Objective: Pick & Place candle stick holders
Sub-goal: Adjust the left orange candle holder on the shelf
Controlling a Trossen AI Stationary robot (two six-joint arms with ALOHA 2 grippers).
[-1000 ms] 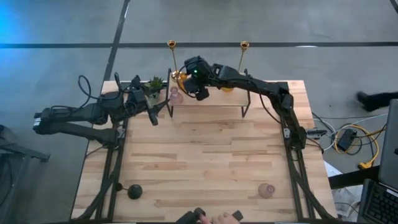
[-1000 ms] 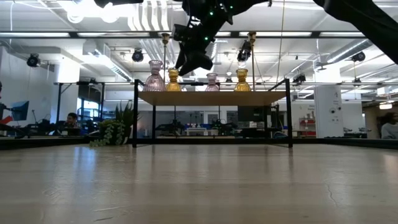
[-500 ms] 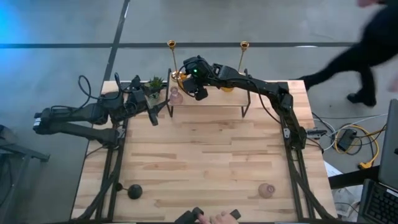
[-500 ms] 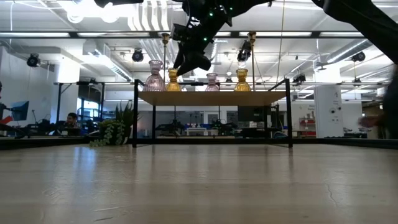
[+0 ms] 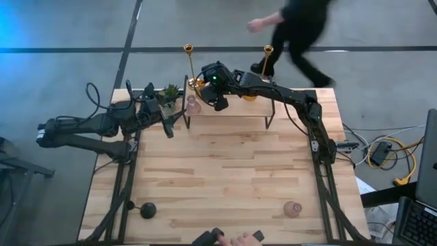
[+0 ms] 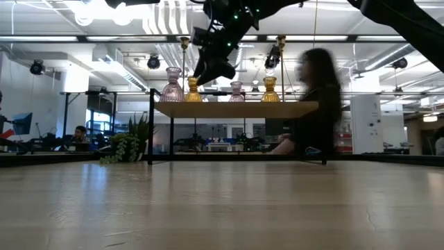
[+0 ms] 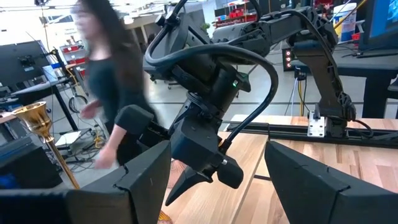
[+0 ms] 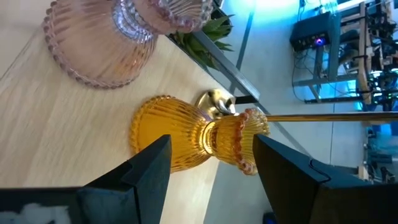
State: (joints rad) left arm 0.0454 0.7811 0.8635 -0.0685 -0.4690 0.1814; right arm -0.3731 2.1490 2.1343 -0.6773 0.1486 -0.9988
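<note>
The left gripper [image 5: 166, 123] waits at the table's [image 5: 225, 171] ten o'clock, fingers apart and empty, just by a small plant [image 5: 168, 92]. At twelve o'clock stands a black-framed shelf [image 5: 229, 115] that bears the holders: a ribbed pink glass one [image 6: 172, 85] at its left end, then an amber one [image 8: 193, 134], ribbed with a frilled lip, a smaller pink one [image 6: 236, 91] and a second amber one [image 6: 269, 89]. Two thin brass sticks [image 5: 189, 61] rise at the shelf's far edge. The right gripper [image 5: 217, 97] hangs over the left amber holder, fingers spread either side of it, not clamped. Near six o'clock, a black holder [image 5: 147, 210] sits left and a pink one [image 5: 293, 209] right. A person [image 5: 300, 34] walks beyond the table.
</note>
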